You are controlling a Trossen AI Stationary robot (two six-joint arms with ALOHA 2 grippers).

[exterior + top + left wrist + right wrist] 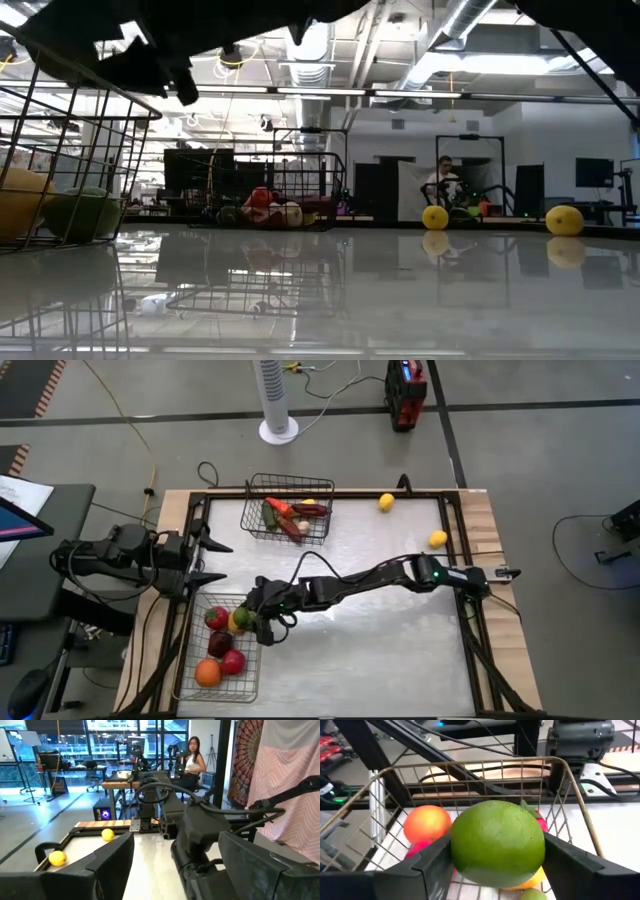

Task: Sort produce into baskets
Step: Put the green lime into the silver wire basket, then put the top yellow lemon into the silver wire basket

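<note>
The pale, glossy rectangular table (400,650) carries two dark wire-mesh rectangular baskets. The near one (190,685), at about seven o'clock on the table in the high view, holds round fruit: a red tomato (216,618), an orange (207,673) and others. The far one (256,525), at about eleven o'clock, holds long vegetables.

The dark right arm reaches across the table, and its right gripper (262,622) hangs at the fruit basket's three o'clock rim. In its wrist view the two fingers are opening around a round green lime (497,842) at its widest part, with the basket wall (470,767) just ahead and the orange below.

To do this step well, the lime probably needs carrying fully past the rim before release, since a round fruit let go on the wire edge would likely roll back onto the table. Lowering it into a gap between the fruit, then parting the fingers slowly, should keep it from bouncing out.

The left gripper (205,560) waits at the table's nine o'clock edge, fingers spread, holding nothing.

Two small yellow lemons (386,502) (438,539) lie at about one o'clock, not yet sorted.
</note>
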